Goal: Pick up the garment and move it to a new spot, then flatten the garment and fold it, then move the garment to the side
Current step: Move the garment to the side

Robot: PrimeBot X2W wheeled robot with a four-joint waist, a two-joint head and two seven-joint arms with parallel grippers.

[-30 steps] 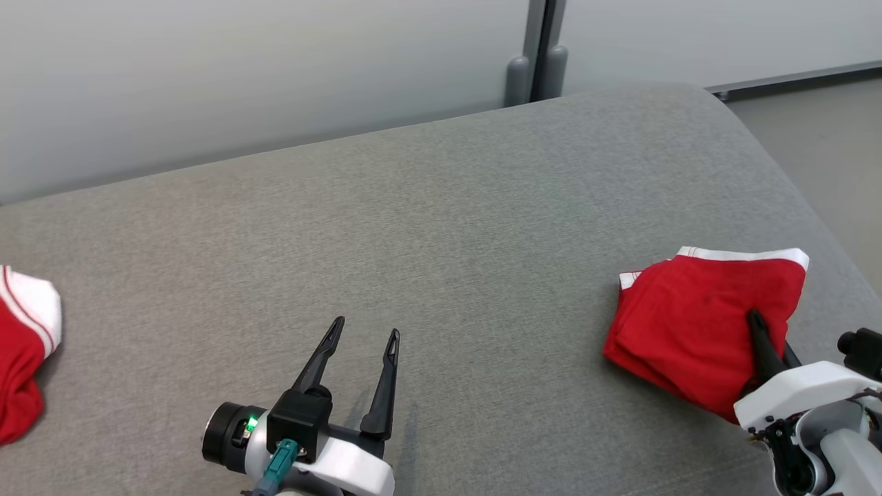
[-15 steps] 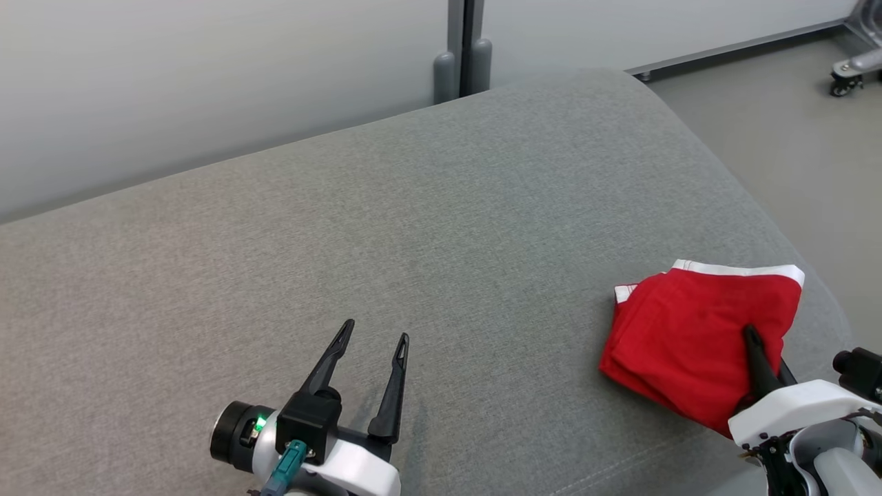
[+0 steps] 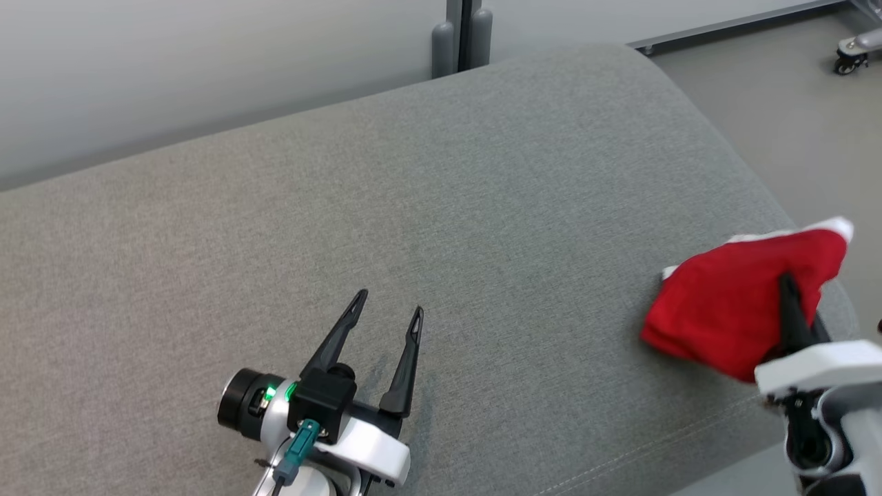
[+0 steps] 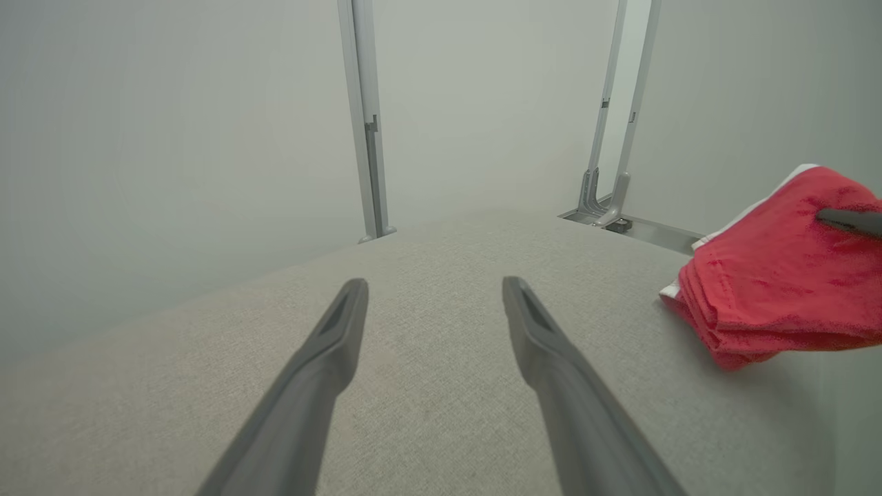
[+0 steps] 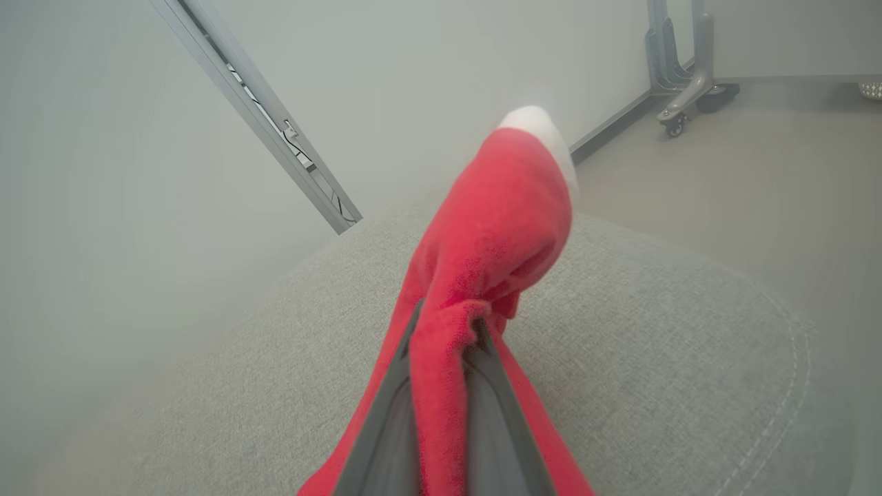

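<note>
Red folded fabric garment with a white band [image 3: 723, 310] is pinched in the right gripper [image 3: 787, 282]. The two dark fingers are clamped tight on a bunched-up fold of it, and in the right wrist view you can see red cloth squeezed up between them [image 5: 448, 324]. From the grip the garment [image 5: 496, 227] runs up and away to a white-trimmed tip. In the head view that tip pokes out past the rounded right edge, over the pale grey floor [image 3: 792, 117].

So the garment sits at the near right corner of the grey fabric-covered padded surface [image 3: 482, 207]. From the left wrist view the stacked layers [image 4: 772, 289] look like they're on or just above the cloth at their lowest bit, can't really tell which.

Left gripper [image 3: 389, 303] is well apart from all that, low at the near middle-left, fingers spread wide with nothing between them [image 4: 434, 282]. It points toward the far side, just over bare upholstery.

Further out there's a pair of grey metal posts [image 3: 460, 34] at the far edge against the pale wall panels [image 3: 207, 62]. Off at the far right a small black caster wheel on a metal foot [image 3: 844, 62] stands on the floor.
</note>
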